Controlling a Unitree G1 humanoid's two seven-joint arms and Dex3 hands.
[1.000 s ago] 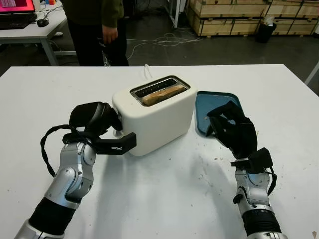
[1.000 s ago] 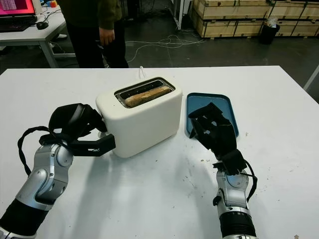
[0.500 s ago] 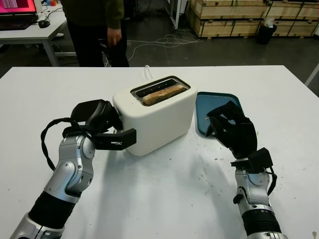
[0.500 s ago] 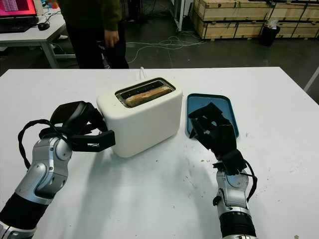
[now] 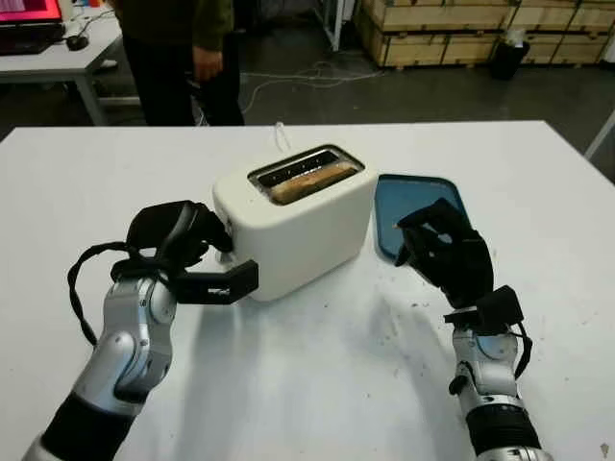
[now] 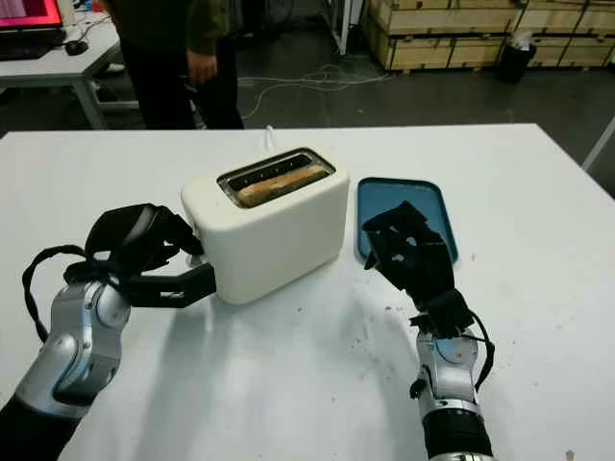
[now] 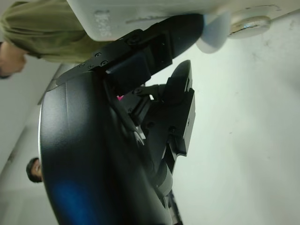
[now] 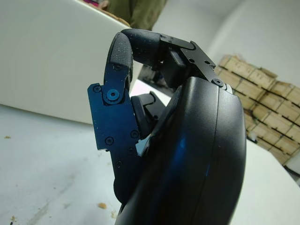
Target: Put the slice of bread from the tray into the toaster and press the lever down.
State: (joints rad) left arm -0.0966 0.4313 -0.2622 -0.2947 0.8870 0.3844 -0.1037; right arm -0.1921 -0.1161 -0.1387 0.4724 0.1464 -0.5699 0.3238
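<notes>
White bench (image 5: 307,384) at frame centre: bread slice (image 5: 309,180) sits in the toaster (image 5: 293,221), left hand (image 5: 183,240) curled at its lever end, right hand (image 5: 447,254) curled, empty, over the blue tray (image 5: 404,197).

Bread (image 5: 309,180) in toaster (image 5: 293,221) (tray (image 5: 408,205) right).

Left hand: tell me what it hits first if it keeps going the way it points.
The left hand points at the toaster, at its end wall, and would likely meet it almost at once; whether the fingers already touch it is unclear.
</notes>
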